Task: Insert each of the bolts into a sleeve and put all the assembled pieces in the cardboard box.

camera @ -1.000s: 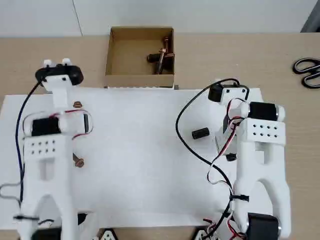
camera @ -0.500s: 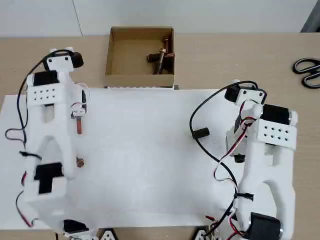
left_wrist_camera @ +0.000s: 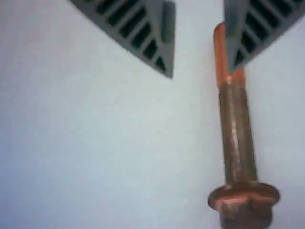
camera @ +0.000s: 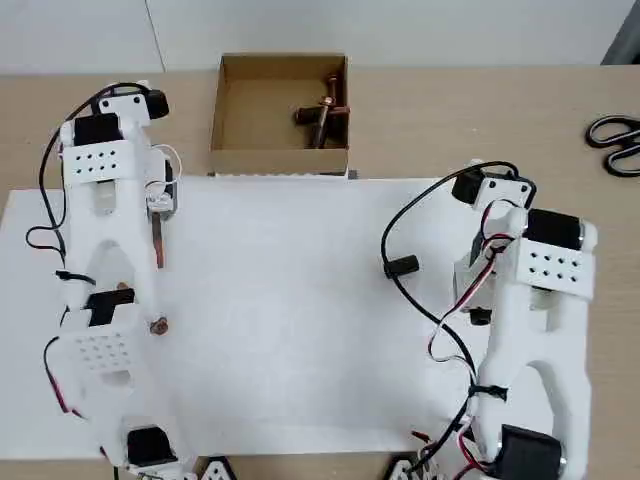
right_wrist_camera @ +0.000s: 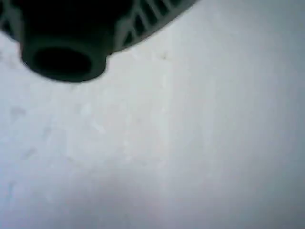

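Observation:
A copper bolt (camera: pixel 158 245) (left_wrist_camera: pixel 236 133) lies on the white sheet (camera: pixel 280 300) at the left. My left gripper (camera: pixel 160 203) (left_wrist_camera: pixel 200 71) is open just over its threaded tip, which touches one finger (left_wrist_camera: pixel 248 33). A second bolt (camera: pixel 158 325) rests nearer the front beside the left arm. A loose black sleeve (camera: pixel 402 266) lies right of centre. My right gripper (camera: pixel 476 305) is shut on another black sleeve (camera: pixel 481 317) (right_wrist_camera: pixel 62 59), held low over the sheet. The cardboard box (camera: pixel 235 110) at the back holds assembled pieces (camera: pixel 322 110).
Scissors (camera: pixel 615 143) lie on the wooden table at the far right. A black cable (camera: pixel 392 235) loops from the right arm past the loose sleeve. The white sheet's middle is bare.
The left arm has stretched toward the back of the table. The bolt by its gripper, with only its head in view before, now shows its shaft. The right arm shifted slightly to the right with its sleeve.

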`<state>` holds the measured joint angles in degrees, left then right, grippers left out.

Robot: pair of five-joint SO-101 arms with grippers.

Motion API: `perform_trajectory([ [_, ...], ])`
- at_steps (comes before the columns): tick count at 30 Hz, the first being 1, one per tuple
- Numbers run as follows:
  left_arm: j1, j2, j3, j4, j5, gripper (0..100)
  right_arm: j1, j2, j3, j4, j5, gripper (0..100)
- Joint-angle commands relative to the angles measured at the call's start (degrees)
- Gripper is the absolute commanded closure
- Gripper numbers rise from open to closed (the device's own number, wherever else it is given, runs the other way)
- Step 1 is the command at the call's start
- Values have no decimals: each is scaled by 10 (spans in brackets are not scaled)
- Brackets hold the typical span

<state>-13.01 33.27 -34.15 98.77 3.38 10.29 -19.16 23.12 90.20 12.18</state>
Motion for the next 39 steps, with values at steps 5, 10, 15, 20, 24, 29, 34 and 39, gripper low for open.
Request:
perform_trajectory([
  [5, -16, 25, -25, 7, 2, 927, 5, -22, -2, -9, -1, 991],
  [10, -25, 40, -26, -1, 2, 924, 6, -22, -2, -7, -1, 991],
  [15, -24, 42, -25, -12, 1, 913, 6, -22, -2, -5, -1, 991],
  [20, -24, 43, -22, -32, 1, 892, 7, -22, 2, -5, -1, 991],
  [24, -25, 48, -21, -44, 1, 892, 7, -22, 32, -9, 0, 991],
  [29, -25, 91, -26, -46, 1, 892, 7, -36, 47, -10, 0, 991],
  [34, -25, 119, -26, -79, 1, 892, 3, -84, 58, -41, 5, 991],
  [39, -24, 144, -26, -101, 1, 906, 4, -109, 88, -41, 24, 991],
])
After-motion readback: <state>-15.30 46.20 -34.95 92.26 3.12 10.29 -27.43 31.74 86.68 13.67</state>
